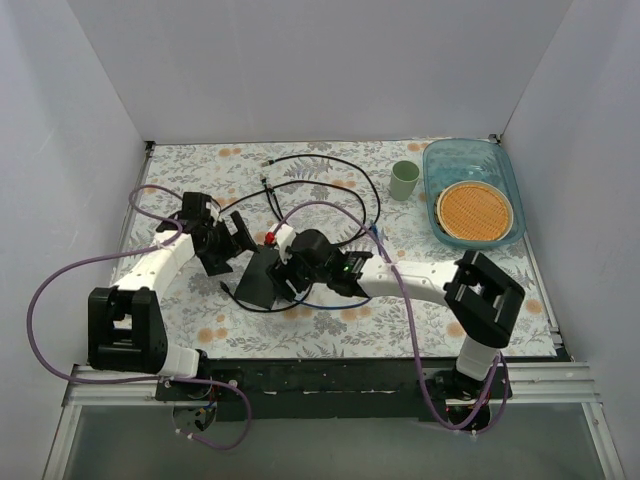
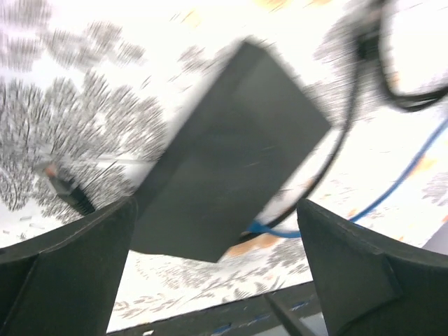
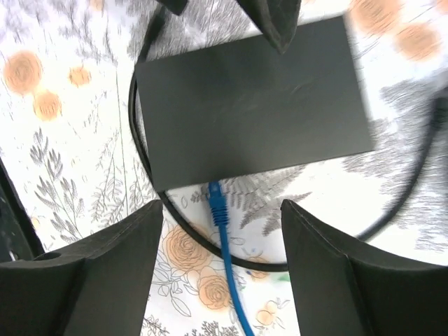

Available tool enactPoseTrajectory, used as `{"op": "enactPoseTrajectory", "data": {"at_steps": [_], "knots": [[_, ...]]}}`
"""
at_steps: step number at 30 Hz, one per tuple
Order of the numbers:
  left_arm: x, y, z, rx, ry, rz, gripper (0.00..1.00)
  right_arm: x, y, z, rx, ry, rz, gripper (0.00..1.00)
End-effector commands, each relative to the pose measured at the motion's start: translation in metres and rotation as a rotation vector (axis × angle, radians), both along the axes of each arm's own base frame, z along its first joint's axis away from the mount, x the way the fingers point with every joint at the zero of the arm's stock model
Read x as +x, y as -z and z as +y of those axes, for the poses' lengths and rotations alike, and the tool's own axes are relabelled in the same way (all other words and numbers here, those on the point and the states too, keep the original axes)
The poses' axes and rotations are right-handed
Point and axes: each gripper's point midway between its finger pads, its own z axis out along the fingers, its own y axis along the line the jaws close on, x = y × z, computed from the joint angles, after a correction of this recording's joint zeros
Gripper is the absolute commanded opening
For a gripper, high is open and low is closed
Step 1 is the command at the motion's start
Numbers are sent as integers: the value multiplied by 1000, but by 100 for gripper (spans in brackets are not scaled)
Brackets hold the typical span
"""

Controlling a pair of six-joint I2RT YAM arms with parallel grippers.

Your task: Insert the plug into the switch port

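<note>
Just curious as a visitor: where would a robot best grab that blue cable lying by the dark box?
Probably on the stiff blue plug at its end, by the dark box, not the limp cord. Come from above, jaws closing across its narrow sides: it lies flat on the table, pointing at the box's edge.

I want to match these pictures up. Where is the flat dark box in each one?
Top external: the dark box lies mid-table, at the tip of the right arm.
Left wrist: the box fills the centre and sits tilted.
Right wrist: the box spans the upper middle.
Shared landmark: the black cable curving beside the box, on the flowered tablecloth.
</note>
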Motion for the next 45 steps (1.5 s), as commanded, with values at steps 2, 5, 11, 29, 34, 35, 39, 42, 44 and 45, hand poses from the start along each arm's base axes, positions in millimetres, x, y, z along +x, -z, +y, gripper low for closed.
{"op": "enactPoseTrajectory", "data": {"at_steps": [2,5,11,29,34,35,39,42,44,45], "knots": [[37,-66,3,10,-4,-222,98,56,-92,-12,100,179,-121,76],[47,-82,4,28,11,-278,98,83,-123,-35,149,270,-114,76],[59,-113,6,30,2,-395,98,128,-157,-81,195,410,-131,76],[63,-117,-3,-14,32,-413,98,145,-86,-49,65,347,-9,66],[56,-107,-5,-23,46,-387,98,154,-55,-36,24,333,24,61],[55,-106,-5,-25,44,-382,98,156,-51,-35,18,334,25,58],[52,-100,-6,-29,51,-364,98,156,-28,-22,-4,296,74,54],[49,-98,-9,-41,70,-359,98,155,-14,-16,-22,286,91,52],[48,-95,-11,-49,80,-356,98,154,-6,-13,-30,282,103,47],[48,-94,-11,-52,84,-353,98,155,-4,-12,-30,285,105,47]]}}
